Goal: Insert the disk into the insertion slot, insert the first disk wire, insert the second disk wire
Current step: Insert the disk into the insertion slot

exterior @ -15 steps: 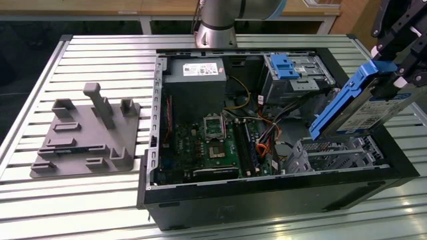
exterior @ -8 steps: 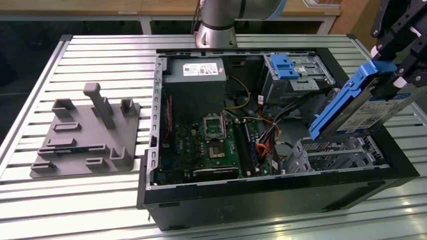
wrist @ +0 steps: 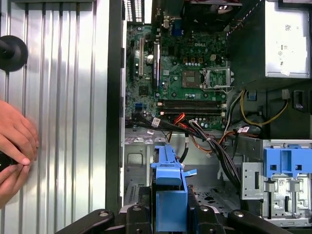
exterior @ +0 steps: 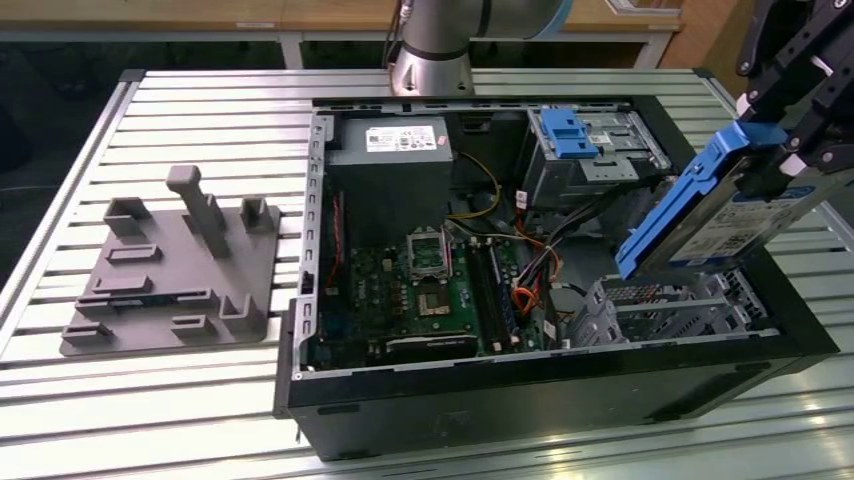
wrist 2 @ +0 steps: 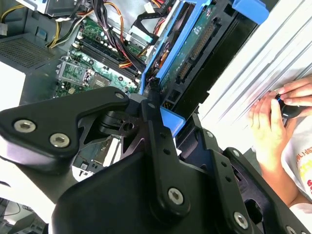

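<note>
Slatted metal table, end effector gripping white-labelled disk

Bright overhead light; glare streaks on the ribbed counter. Computer case interior dim, deeply shadowed near its walls.

My arm stood at the table's far edge; my 1 gripper hung straight down over the case's edge at the exterior view's right, clamped on the disk.
</note>
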Available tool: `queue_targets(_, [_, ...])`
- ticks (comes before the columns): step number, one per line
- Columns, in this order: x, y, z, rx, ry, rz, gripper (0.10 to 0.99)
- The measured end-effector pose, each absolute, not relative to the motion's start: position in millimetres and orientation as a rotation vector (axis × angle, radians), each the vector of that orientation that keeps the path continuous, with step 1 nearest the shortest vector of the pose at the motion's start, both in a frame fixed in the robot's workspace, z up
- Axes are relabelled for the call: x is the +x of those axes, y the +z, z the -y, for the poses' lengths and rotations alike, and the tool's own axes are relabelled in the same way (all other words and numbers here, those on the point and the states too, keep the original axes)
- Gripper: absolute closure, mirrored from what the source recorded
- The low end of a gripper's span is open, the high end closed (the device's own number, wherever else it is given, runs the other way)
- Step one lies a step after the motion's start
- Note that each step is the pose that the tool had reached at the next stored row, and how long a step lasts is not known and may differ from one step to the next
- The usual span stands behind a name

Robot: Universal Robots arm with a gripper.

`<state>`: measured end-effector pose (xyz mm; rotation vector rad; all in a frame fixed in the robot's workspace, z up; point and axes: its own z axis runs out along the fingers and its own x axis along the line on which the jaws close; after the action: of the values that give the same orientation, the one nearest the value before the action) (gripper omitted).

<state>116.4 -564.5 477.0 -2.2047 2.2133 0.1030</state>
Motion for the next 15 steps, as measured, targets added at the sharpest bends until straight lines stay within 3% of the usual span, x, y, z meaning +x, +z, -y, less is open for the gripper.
queue_targets(15, [116.4, 473.5, 565.8, -2.199, 0.103, -2.219, 0.725])
